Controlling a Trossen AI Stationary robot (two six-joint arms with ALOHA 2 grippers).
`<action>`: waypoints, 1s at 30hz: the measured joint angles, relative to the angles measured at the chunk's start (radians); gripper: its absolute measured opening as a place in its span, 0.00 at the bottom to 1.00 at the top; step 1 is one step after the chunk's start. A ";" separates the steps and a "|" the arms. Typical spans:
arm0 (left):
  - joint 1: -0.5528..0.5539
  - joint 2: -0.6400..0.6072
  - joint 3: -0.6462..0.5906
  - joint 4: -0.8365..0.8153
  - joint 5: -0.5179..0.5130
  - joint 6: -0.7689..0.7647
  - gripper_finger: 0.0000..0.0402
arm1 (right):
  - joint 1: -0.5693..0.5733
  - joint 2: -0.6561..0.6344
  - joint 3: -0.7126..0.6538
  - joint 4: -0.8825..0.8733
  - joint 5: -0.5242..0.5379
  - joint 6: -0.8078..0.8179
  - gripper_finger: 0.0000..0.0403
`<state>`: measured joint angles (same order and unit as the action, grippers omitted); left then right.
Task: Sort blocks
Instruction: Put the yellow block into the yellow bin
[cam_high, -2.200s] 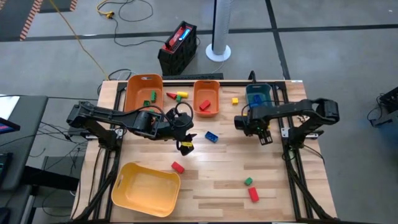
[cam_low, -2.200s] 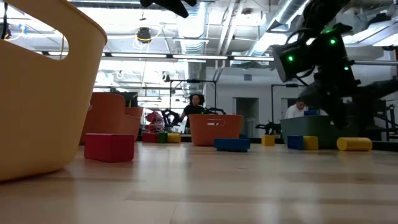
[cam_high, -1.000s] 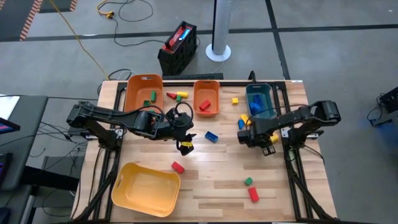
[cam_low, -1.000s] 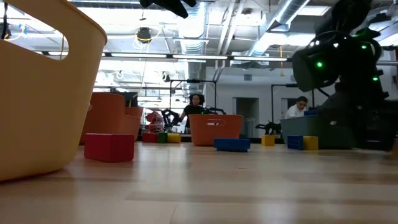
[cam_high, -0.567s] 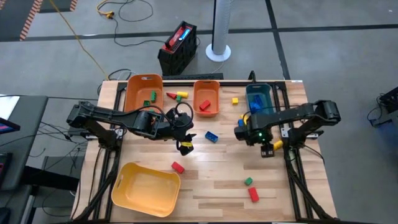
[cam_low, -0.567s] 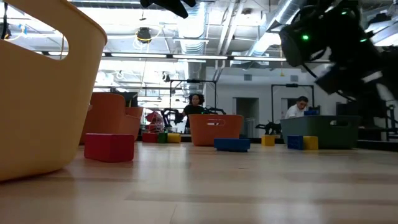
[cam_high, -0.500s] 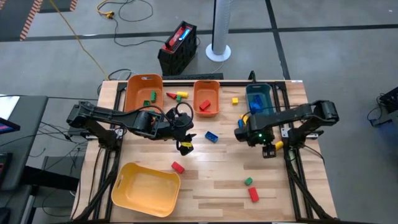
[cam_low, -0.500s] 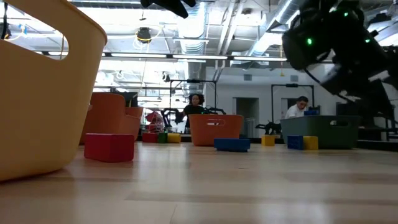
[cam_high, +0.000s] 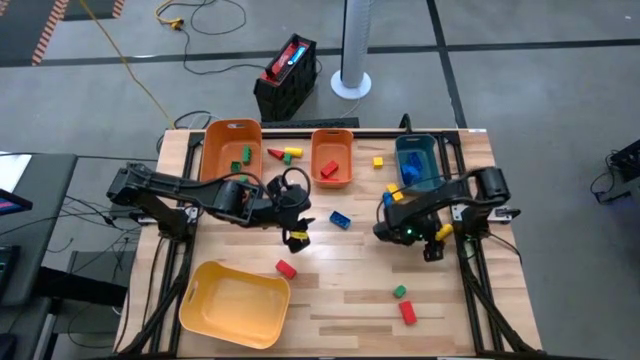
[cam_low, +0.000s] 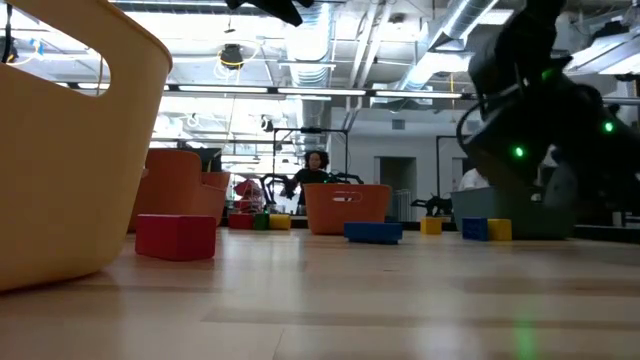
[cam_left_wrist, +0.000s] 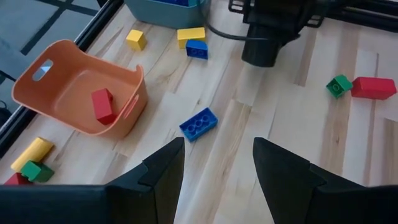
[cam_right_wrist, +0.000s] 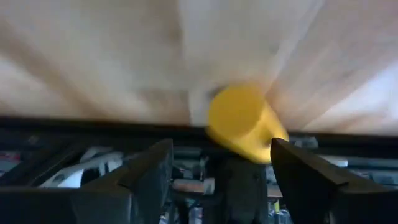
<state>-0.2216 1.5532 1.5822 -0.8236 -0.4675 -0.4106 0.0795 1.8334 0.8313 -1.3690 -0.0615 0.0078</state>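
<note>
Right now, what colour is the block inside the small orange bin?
Red. The block lies in the orange bin, clearest in the left wrist view.

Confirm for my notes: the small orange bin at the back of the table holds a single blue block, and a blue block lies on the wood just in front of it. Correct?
Not quite. The block inside the small orange bin is red, not blue; the left wrist view shows it plainly, and the high view agrees. The rest holds: a blue block lies on the wood just in front of that bin.
</note>
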 joint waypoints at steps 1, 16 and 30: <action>-0.002 0.000 0.000 -0.002 0.000 -0.002 0.46 | 0.001 0.009 -0.010 0.016 0.018 0.010 0.70; -0.008 0.000 0.000 -0.034 0.000 -0.002 0.46 | -0.003 0.142 -0.012 0.035 0.091 0.035 0.66; -0.008 -0.004 0.000 -0.061 0.000 -0.003 0.46 | -0.005 0.104 0.063 0.021 0.083 0.051 0.24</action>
<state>-0.2295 1.5490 1.5822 -0.8850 -0.4674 -0.4135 0.0741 1.9369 0.8944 -1.3484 0.0219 0.0591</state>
